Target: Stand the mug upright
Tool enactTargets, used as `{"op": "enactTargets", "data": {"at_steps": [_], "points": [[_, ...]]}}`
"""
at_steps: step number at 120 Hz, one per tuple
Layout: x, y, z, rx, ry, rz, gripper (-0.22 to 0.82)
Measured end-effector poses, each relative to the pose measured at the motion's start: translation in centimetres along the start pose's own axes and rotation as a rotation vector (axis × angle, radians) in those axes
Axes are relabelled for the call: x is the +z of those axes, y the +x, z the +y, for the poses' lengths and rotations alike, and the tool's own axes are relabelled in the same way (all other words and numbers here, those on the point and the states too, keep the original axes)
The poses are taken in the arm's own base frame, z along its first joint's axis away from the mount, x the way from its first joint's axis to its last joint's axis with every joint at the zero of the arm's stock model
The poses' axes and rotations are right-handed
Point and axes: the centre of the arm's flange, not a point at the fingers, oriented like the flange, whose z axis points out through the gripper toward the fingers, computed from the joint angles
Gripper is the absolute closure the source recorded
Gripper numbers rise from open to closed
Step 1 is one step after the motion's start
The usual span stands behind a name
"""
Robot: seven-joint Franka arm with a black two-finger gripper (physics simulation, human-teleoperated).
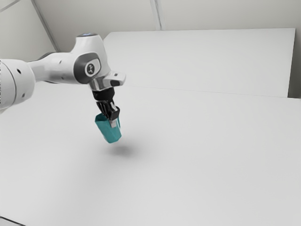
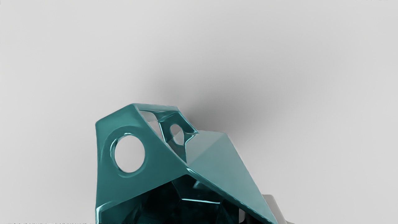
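One teal mug (image 1: 108, 132) hangs tilted above its shadow on the table (image 1: 188, 165), mouth mostly upward. Our gripper (image 1: 113, 123) grasps its wall, one finger inside, one outside. We have it aloft; we judge levelling, setting it base-down and releasing remain.

Teal faceted mug (image 1: 108, 133), exterior view left of centre: glossy, smooth, material unclear; white jointed robot arm (image 1: 61, 68), upper left: smooth, plastic-looking, slight sheen; broad pale-grey tabletop (image 1: 197, 165), lower half: smooth, matt.
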Motion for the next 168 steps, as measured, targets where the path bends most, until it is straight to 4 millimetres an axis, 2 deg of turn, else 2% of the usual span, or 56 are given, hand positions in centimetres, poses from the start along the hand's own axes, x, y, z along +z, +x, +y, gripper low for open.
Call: {"op": "enactTargets", "data": {"at_steps": [62,94,120,136,156,168], "points": [[3.6,1.5,-0.8,-0.133,0.036,-0.024,0.79],[4.7,2.0,-1.1,-0.177,0.042,-0.029,0.77],[4.8,2.2,-1.1,-0.199,0.043,-0.016,0.60],[4.3,2.2,-0.9,-0.207,0.044,-0.005,0.34],[1.8,1.7,-0.4,-0.213,0.048,0.027,0.16],[-1.6,1.8,-0.3,-0.219,0.050,0.056,0.10]]}}
